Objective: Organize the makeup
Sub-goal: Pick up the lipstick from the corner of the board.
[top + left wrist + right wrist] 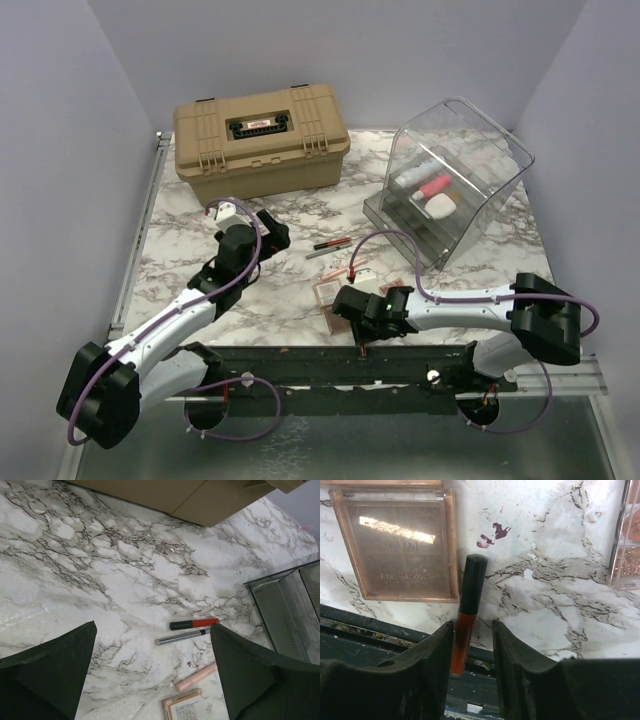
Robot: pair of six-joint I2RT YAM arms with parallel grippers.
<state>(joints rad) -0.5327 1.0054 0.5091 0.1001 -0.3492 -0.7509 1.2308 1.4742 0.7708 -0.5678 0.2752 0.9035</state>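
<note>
The right claw (472, 632) sits low at the near edge of the bench (560, 600), partly open. Its fingers flank a dark red gloss tube (468, 605) beside an eyeshadow palette (400, 545) without clamping it. The left claw (153, 627) hangs wide open and empty above a red pencil (194, 624) and a checkered pencil (182, 636).

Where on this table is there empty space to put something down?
The tabletop is bare between the tan case and the clear bin, and at its left edge below the case. The front middle is crowded with pencils and palettes.
</note>
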